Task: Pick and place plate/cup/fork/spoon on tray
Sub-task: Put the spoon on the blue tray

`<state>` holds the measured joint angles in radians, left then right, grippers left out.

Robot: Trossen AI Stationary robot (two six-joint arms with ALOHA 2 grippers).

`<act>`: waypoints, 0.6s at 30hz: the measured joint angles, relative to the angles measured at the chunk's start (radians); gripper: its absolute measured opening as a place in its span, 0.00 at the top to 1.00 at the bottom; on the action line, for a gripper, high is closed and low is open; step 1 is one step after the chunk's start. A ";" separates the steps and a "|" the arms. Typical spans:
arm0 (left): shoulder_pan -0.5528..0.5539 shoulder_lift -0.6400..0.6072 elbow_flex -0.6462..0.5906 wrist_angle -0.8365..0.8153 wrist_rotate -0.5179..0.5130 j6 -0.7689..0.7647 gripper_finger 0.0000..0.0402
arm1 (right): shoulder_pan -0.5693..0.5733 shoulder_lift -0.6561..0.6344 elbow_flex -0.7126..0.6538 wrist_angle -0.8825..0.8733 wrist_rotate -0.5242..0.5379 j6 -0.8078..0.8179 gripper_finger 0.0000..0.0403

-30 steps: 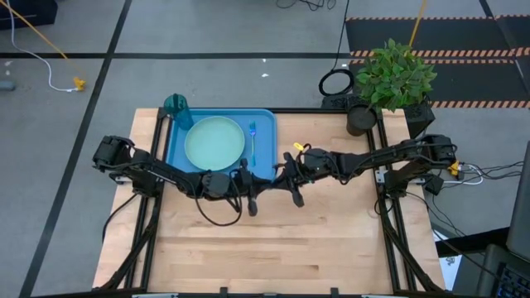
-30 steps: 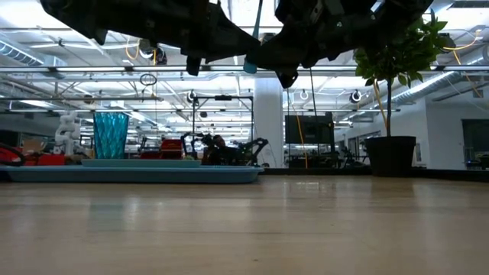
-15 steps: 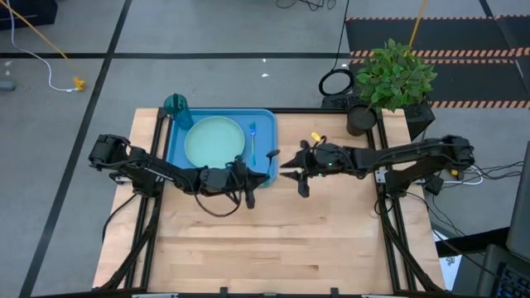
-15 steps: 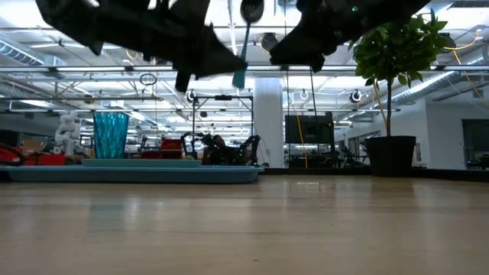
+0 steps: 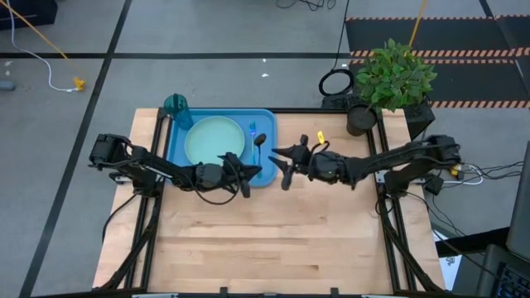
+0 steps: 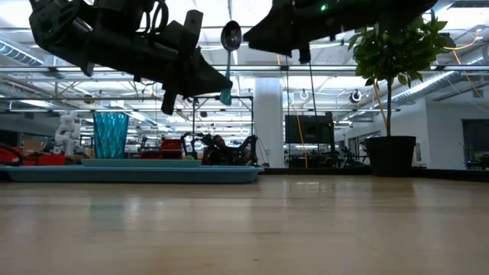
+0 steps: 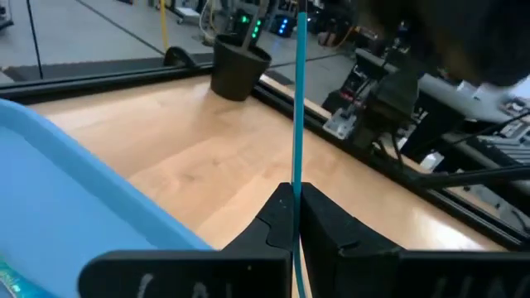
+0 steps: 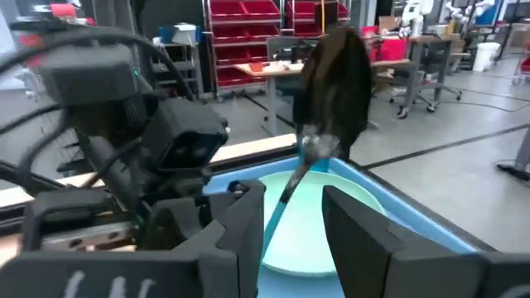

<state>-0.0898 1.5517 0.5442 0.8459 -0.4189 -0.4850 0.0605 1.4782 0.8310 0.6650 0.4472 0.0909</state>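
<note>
On the worktop point(image 5: 273, 240), the cup point(image 5: 175, 105) stands at the far left corner of the tray point(image 5: 175, 149). The plate point(image 5: 213, 141) lies on the tray, the fork point(image 5: 252, 132) just right of it. The left gripper point(image 5: 245, 175), jaws clenched on the spoon point(image 5: 259, 146), holds it above the tray's right edge. The right gripper point(image 5: 281, 165) hovers just beside, jaws released.

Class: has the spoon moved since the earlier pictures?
Yes. The spoon, held in the left pincer, has moved from the air by the tray's near right corner to over the tray.
</note>
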 joint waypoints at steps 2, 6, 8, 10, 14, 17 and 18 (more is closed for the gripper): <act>0.000 0.000 0.000 -0.007 -0.028 -0.001 0.98 | 0.000 0.049 0.000 0.064 0.003 0.002 0.70; -0.008 0.000 0.000 -0.020 -0.108 0.013 0.98 | -0.001 0.117 0.000 0.151 0.104 0.014 0.68; -0.012 0.000 0.000 -0.024 -0.133 0.015 0.99 | -0.004 0.145 0.000 0.193 0.163 0.031 0.67; -0.014 0.008 0.000 -0.030 -0.160 0.013 0.98 | -0.012 0.171 0.000 0.231 0.178 0.047 0.67; -0.013 0.037 -0.001 -0.024 -0.200 0.012 0.97 | -0.025 0.224 0.016 0.266 0.137 0.068 0.67; -0.013 0.067 -0.001 -0.023 -0.215 0.014 0.99 | -0.036 0.265 0.043 0.265 0.104 0.083 0.67; -0.013 0.071 -0.001 -0.024 -0.216 0.014 0.99 | -0.040 0.279 0.054 0.266 0.096 0.084 0.67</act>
<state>-0.1032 1.6230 0.5429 0.8215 -0.6348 -0.4707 0.0210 1.7573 0.8846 0.9314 0.5436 0.1753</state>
